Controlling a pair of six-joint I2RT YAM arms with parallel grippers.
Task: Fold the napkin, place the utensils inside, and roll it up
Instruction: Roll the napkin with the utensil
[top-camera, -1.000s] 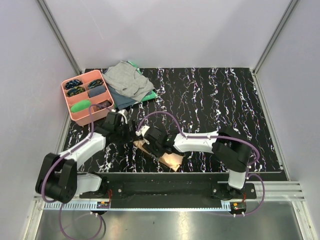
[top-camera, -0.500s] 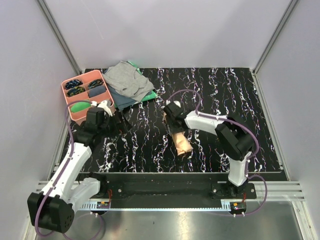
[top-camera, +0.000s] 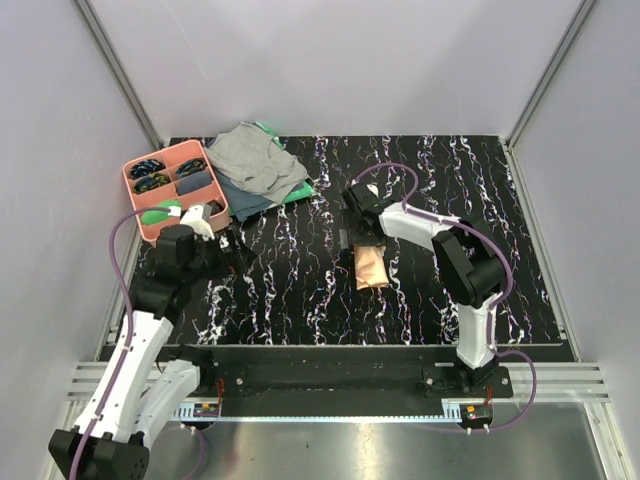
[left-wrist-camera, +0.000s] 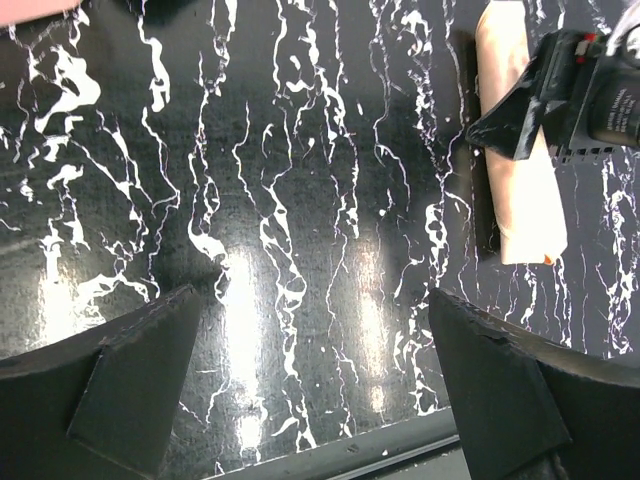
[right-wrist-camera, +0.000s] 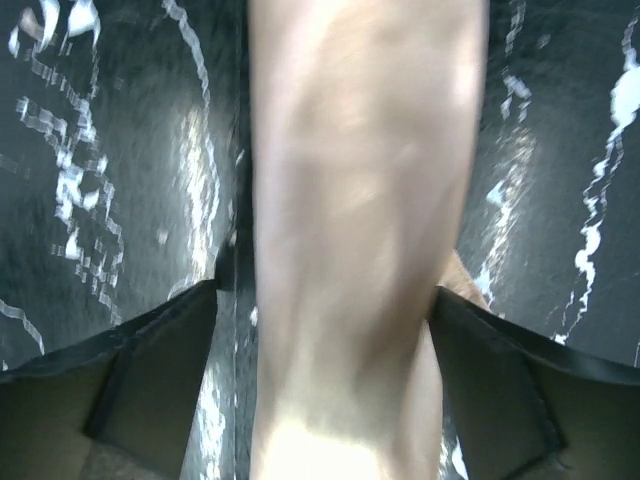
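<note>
The rolled peach-orange satin cloth napkin (top-camera: 371, 267) showed a smooth, fine weave with a soft sheen, brightest along its rounded top in the right wrist view. The black counter (top-camera: 480, 200) with white marble-like veining had a polished, glossy face that returned lamp glare in pale patches. The fingers (left-wrist-camera: 140, 380) of the left claw (left-wrist-camera: 312, 300) and those of the right claw (right-wrist-camera: 322, 292) looked like matt black plastic with a faintly grainy surface. The pink compartment tray (top-camera: 133, 200) appeared as smooth moulded plastic. The crumpled grey cloth (top-camera: 250, 158) was matt and soft-looking. The flat metal sheet (top-camera: 350, 450) at the near edge was brushed and dully reflective.
</note>
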